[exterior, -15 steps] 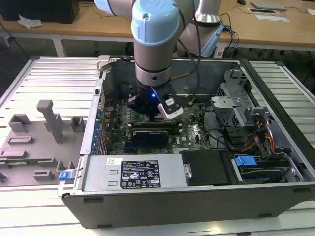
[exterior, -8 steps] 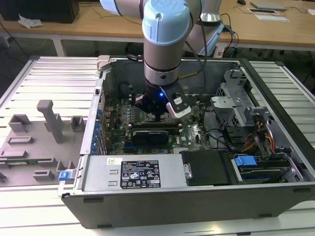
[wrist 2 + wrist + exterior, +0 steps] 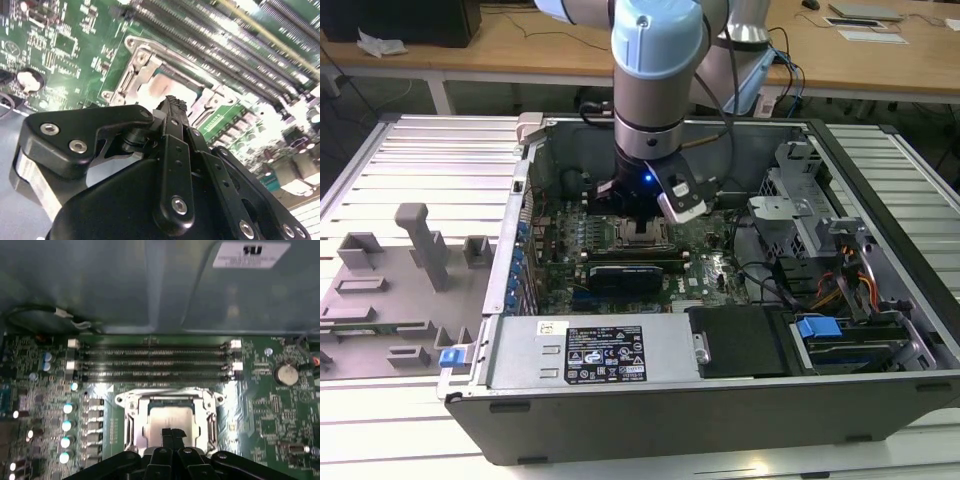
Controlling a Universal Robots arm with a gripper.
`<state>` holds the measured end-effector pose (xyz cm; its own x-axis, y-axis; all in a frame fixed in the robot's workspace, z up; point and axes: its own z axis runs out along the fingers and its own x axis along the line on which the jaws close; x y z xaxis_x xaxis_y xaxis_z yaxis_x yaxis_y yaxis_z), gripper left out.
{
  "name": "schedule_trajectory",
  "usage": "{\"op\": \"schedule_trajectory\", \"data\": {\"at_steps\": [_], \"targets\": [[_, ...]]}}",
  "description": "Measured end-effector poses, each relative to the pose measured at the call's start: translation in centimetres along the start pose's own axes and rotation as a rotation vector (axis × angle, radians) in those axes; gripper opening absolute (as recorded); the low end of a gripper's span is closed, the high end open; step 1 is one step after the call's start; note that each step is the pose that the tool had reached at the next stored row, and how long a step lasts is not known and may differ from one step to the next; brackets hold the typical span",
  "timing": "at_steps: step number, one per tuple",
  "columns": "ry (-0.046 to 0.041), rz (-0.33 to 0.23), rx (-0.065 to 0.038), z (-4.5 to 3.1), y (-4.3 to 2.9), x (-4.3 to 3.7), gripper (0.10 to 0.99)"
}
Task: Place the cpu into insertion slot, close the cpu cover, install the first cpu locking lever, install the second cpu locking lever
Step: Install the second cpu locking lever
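Cpu (image 3: 170, 421), a flat silvery square, sits framed by the shiny metal cpu cover (image 3: 131, 402); jaws clenched together above it.

lab, slatted workbench (image 3: 420, 160) (wooden desks (image 3: 520, 45) behind)

Wooden desks (image 3: 560, 45) stand behind a ribbed metal worktable (image 3: 420, 160), brightly lit.
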<state>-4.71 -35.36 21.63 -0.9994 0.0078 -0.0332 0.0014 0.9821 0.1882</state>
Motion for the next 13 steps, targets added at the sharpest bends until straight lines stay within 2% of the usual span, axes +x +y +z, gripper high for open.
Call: {"op": "schedule_trajectory", "data": {"at_steps": [2,3,4,5,6,13], "targets": [[0.0001,0.0,0.01,-0.28,0.27,-0.02,0.106],[0.0001,-0.001,0.022,-0.69,0.4,-0.04,0.106],[0.0,-0.001,0.03,-0.95,0.47,-0.06,0.106],[-0.0001,-0.001,0.044,-1.36,0.6,-0.09,0.106],[-0.0001,-0.002,0.051,-1.48,0.65,-0.09,0.106],[0.0,-0.002,0.053,-1.49,0.65,-0.09,0.106]]}}
